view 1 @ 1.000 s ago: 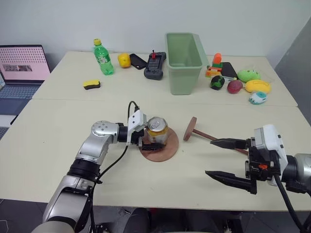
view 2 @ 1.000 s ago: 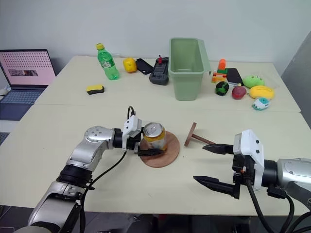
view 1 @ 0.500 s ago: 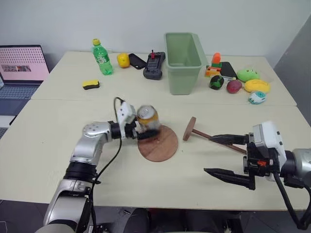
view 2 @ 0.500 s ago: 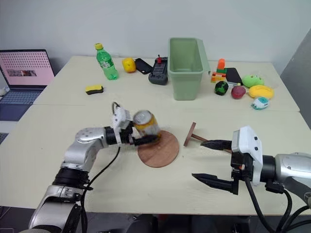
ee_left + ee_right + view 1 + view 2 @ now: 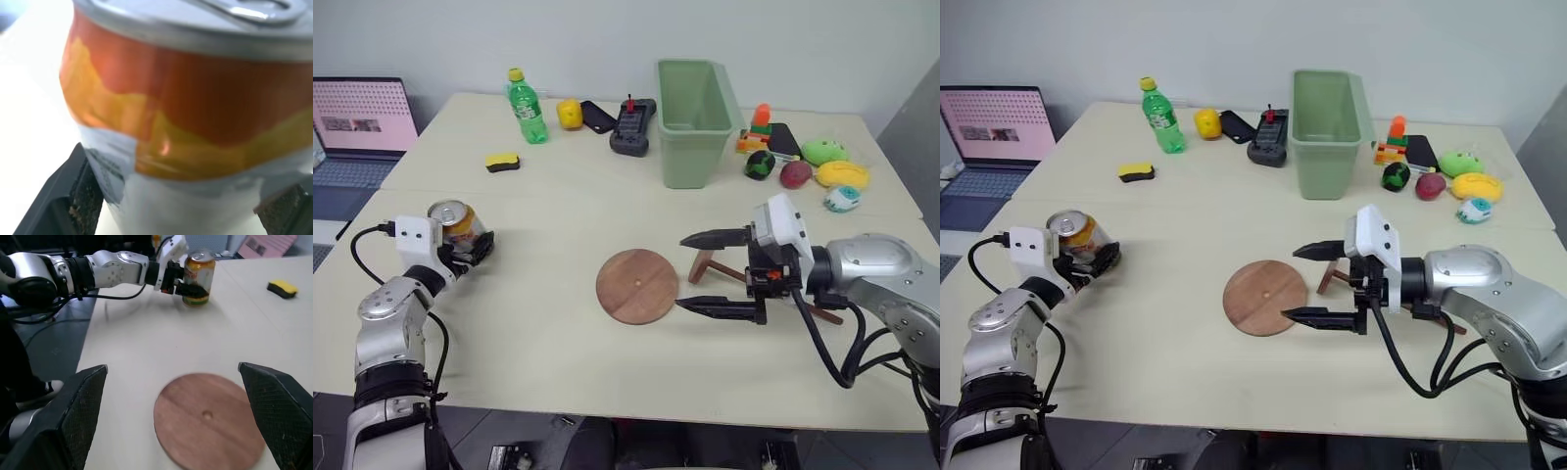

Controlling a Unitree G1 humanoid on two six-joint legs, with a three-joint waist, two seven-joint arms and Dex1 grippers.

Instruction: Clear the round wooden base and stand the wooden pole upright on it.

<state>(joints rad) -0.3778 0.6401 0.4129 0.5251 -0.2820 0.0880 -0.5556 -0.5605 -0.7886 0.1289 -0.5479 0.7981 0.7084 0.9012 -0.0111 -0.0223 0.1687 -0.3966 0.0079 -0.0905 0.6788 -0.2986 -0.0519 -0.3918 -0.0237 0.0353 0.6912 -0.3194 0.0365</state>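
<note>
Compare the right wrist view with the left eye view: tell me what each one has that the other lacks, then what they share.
Right wrist view alone: the bottom edge of the drink can.

Left eye view alone: the wooden pole lying behind the open right gripper, plus the green bin, green bottle, laptop and toy fruit.

Both: the round wooden base, bare on top; the drink can clamped in the left gripper off to the table's side; and the yellow sponge.

We see the round wooden base [image 5: 637, 285] bare on top; the right gripper [image 5: 705, 273] crowds the wooden pole [image 5: 724, 271] beside it.
</note>
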